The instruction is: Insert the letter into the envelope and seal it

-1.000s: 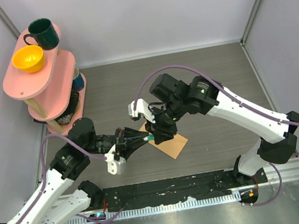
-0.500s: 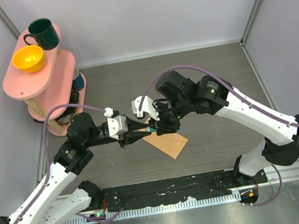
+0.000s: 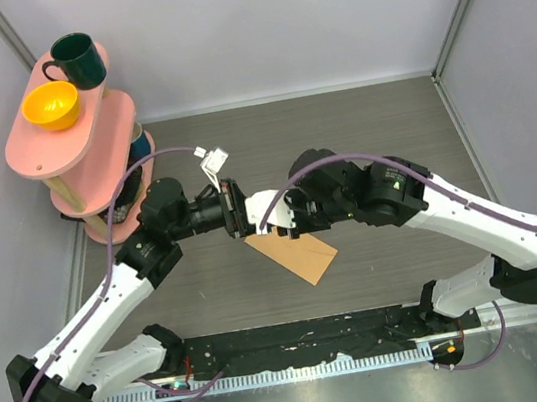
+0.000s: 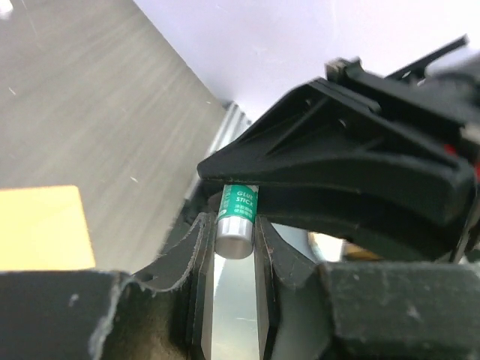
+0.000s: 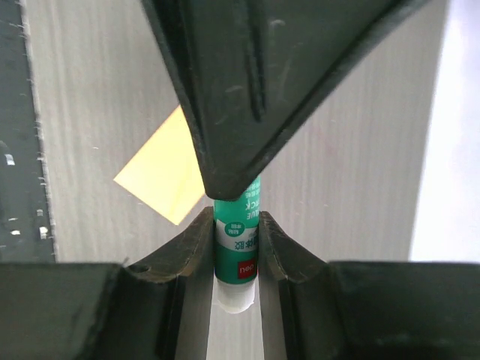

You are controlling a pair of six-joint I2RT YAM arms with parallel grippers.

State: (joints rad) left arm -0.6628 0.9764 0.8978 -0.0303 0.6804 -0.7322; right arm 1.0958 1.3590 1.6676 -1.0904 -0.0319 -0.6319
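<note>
Left gripper [image 4: 231, 223] and right gripper [image 5: 235, 217] face each other, each clamped on one end of a green-and-white plastic glue stick [image 4: 240, 204], likely to pull off its cap. Beneath lies the flat tan-brown kraft paper envelope [image 3: 302, 257]; no cream letter shows, presumably tucked inside.

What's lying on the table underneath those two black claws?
A flat tan-brown paper envelope on the grey table. The left gripper and right gripper, both clamped on a green glue stick, cover its far corner. Whether it holds a letter cannot be seen.
</note>
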